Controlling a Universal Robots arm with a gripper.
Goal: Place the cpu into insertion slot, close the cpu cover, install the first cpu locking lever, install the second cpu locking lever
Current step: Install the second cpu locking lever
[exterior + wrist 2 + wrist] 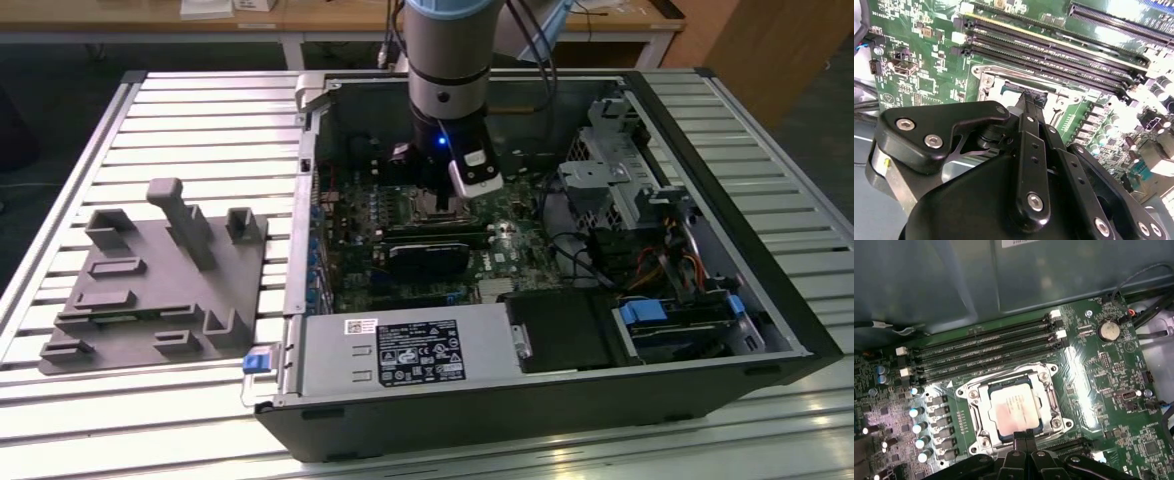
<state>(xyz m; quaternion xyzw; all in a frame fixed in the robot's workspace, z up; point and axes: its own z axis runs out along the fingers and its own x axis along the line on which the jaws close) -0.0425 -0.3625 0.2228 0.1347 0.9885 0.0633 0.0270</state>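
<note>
Cpu (1015,411), one, lies flat in the insertion slot (979,432), its edges square to the silvery rim. We count four long memory slots (984,347) just beside it. End effector (1025,436) hangs at the slot's edge, fingers pressed together, holding nothing.

The arm (447,60) hangs vertical (wrist down), end effector (1025,436) fingertips pressed together.

Near edge of cpu (1013,410) and cpu cover (1046,385) hidden behind gripper (1025,436) in first wrist view. Socket (1019,92) half masked by gripper linkage in second. In exterior view, blocked by arm (450,60).
</note>
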